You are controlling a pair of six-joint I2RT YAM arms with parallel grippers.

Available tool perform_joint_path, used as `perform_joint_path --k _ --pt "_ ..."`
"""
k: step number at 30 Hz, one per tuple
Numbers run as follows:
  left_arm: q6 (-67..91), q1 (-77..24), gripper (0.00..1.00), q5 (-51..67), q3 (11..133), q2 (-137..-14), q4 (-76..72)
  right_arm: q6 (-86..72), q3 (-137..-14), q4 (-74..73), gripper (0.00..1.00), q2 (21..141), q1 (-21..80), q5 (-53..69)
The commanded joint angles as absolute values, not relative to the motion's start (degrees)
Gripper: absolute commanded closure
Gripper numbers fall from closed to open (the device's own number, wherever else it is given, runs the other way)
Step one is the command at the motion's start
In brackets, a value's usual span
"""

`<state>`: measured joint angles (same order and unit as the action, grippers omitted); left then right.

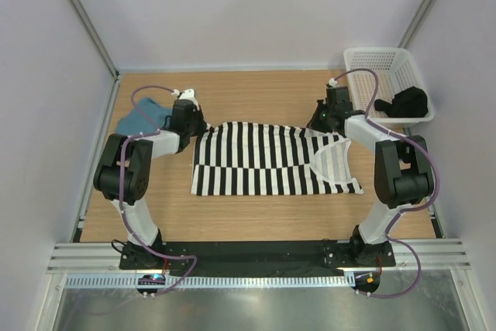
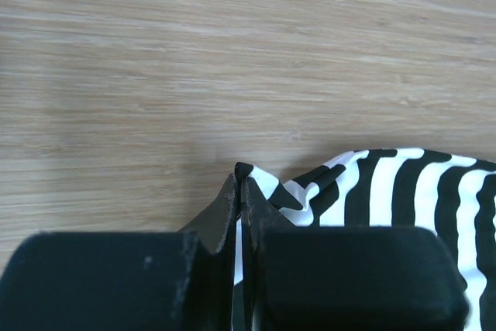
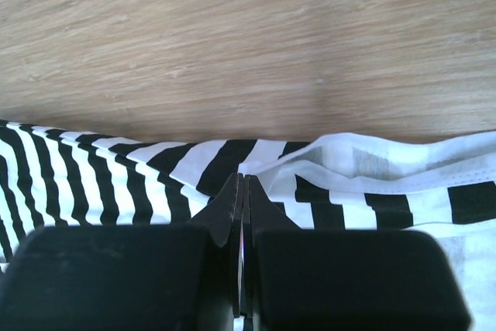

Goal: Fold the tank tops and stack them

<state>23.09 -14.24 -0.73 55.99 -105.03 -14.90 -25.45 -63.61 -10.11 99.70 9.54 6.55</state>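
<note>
The black-and-white striped tank top lies spread flat across the middle of the wooden table, its neckline to the right. My left gripper is shut on its far left corner; in the left wrist view the striped cloth is pinched between the closed fingers of that gripper. My right gripper is shut on the far right edge near the strap, and the striped fabric is clamped in it. The teal-blue tank top lies folded at the far left, partly behind the left arm.
A white mesh basket stands at the back right corner with a black item inside. White walls enclose the table on three sides. Bare wood shows behind and in front of the striped top.
</note>
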Motion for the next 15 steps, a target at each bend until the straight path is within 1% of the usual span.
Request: perform_joint_path --k 1,15 --pt "20.3 -14.24 1.0 1.41 52.75 -100.81 -26.54 -25.58 -61.88 -6.95 0.99 95.8 9.76 6.68" --pt "20.83 -14.24 1.0 0.97 45.71 -94.67 -33.39 -25.66 -55.99 -4.04 0.99 91.15 9.76 5.71"
